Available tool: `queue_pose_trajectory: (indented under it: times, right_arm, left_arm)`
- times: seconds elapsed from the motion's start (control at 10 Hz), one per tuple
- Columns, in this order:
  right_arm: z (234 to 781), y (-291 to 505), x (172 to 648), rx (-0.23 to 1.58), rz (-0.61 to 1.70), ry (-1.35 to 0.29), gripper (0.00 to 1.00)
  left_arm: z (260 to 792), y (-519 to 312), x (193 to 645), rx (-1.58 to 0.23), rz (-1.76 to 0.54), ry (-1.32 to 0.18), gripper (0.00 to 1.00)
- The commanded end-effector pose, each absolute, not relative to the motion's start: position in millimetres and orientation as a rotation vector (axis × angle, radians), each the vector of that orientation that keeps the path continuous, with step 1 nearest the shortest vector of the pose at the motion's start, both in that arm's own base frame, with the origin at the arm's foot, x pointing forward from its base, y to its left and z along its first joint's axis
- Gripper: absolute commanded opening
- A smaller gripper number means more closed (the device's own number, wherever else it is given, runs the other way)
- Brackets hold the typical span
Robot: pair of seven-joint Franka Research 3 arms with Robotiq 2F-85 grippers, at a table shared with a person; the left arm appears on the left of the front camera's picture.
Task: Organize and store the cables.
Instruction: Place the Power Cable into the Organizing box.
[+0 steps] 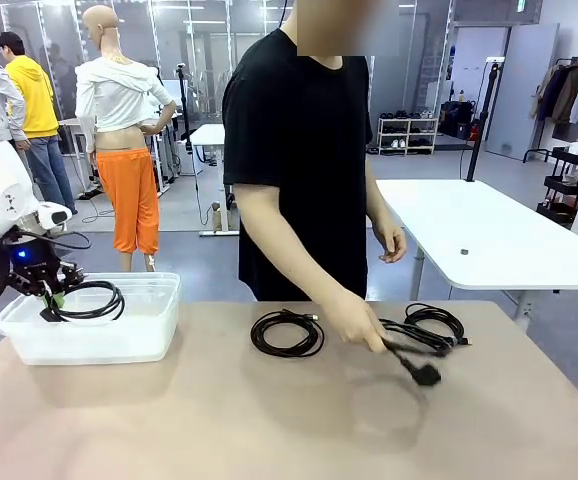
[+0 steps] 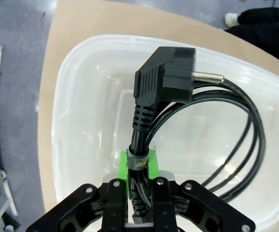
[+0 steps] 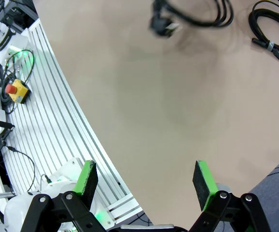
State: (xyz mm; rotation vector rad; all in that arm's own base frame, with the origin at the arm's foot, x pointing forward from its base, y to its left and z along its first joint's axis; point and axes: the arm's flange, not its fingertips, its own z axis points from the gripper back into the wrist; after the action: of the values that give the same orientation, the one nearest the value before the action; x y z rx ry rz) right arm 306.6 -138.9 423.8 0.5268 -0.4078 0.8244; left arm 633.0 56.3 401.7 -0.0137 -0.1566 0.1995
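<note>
Nearest, the right gripper (image 3: pixel 146 179) hangs wide open and empty over the tabletop's (image 3: pixel 144 111) near edge. At the left edge, the left gripper (image 2: pixel 139 166) pinches a coiled cable (image 2: pixel 248 140) by its strap over the clear bin (image 2: pixel 81 96). The bin looks otherwise empty, so the first storing seems nearly done. Toward the far edge a second coil (image 1: pixel 287 333) lies untouched, and the person's hand (image 1: pixel 354 318) handles a further bundle (image 1: pixel 431 322); these are left to store.

No legible text, label, brand or number anywhere: none on the cables (image 1: pixel 287 333), the clear bin (image 1: pixel 149 335), the plug (image 2: pixel 164 77) or the yellow button box (image 3: pixel 15 92).
</note>
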Motion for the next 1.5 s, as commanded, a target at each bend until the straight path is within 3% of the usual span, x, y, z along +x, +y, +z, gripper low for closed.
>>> queue_pose_trajectory:
  times: [0.0, 0.1, 0.2, 0.3, 0.4, 0.9, 1.0, 1.4]
  right_arm:
    - [425.1, -139.5, 307.3, 0.542, 0.818, -0.418, 1.00]
    - [425.1, -139.5, 307.3, 0.542, 0.818, -0.418, 1.00]
    - [425.1, -139.5, 307.3, 0.542, 0.818, -0.418, 1.00]
    - [425.1, -139.5, 307.3, 0.542, 0.818, -0.418, 1.00]
    - [425.1, -139.5, 307.3, 0.542, 0.818, -0.418, 1.00]
    - [425.1, -139.5, 307.3, 0.542, 0.818, -0.418, 1.00]
    - [425.1, -139.5, 307.3, 0.542, 0.818, -0.418, 1.00]
    - [425.1, -139.5, 307.3, 0.542, 0.818, -0.418, 1.00]
  left_arm:
    - [406.8, 51.8, 634.1, 0.037, 0.191, -0.139, 0.29]
    - [407.3, 52.2, 633.7, 0.040, 0.188, -0.149, 0.51]
    - [411.4, 54.6, 629.2, 0.047, 0.194, -0.142, 0.64]
    - [414.9, 55.5, 626.7, 0.039, 0.189, -0.151, 0.86]
    - [417.3, 55.0, 624.2, 0.038, 0.184, -0.162, 0.98]
    - [428.0, 55.4, 606.6, 0.021, 0.154, -0.262, 0.98]
    - [427.3, 56.9, 623.1, 0.020, 0.178, -0.186, 0.98]
    - [427.3, 56.9, 623.1, 0.020, 0.178, -0.186, 0.98]
